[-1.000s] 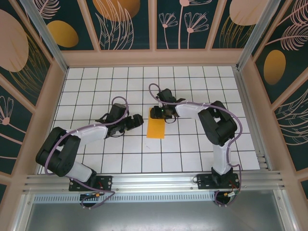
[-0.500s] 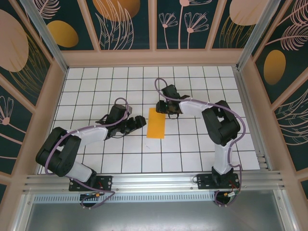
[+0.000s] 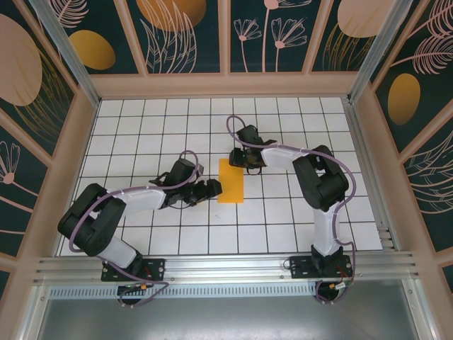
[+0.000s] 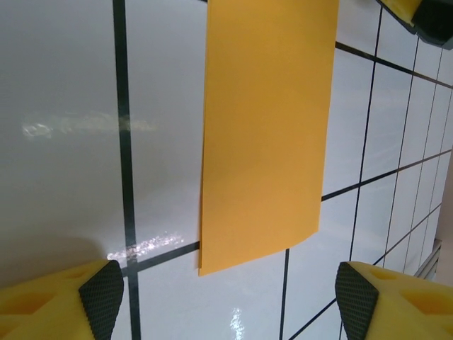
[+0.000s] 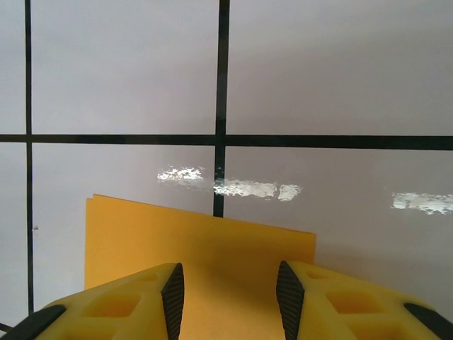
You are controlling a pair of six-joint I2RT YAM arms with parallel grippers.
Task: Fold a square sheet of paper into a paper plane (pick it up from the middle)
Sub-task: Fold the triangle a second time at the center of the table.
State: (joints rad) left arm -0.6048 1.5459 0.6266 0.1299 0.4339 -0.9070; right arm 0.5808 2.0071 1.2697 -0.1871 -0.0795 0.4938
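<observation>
The square sheet of paper (image 3: 230,181) lies flat on the tiled table as a narrow orange-yellow rectangle, about one tile wide and two long. In the left wrist view the paper (image 4: 265,134) lies ahead of my left gripper (image 4: 230,297), which is open and just short of its near edge. My left gripper (image 3: 210,190) sits at the paper's left side. My right gripper (image 3: 241,159) hovers at the paper's far end, with its jaws apart over the paper (image 5: 198,237) and nothing pinched between them (image 5: 230,290). A paper plane is out of view.
The white grid-tiled table (image 3: 283,212) is fenced by wooden walls (image 3: 226,85) at the back and sides. A metal rail (image 3: 226,265) runs along the near edge by the arm bases. A yellow fingertip of the right gripper (image 4: 425,14) shows in the left wrist view.
My left gripper has moved right, up to the paper's left edge. My right gripper has drawn back from over the paper's top to its far end, uncovering more of the sheet.
</observation>
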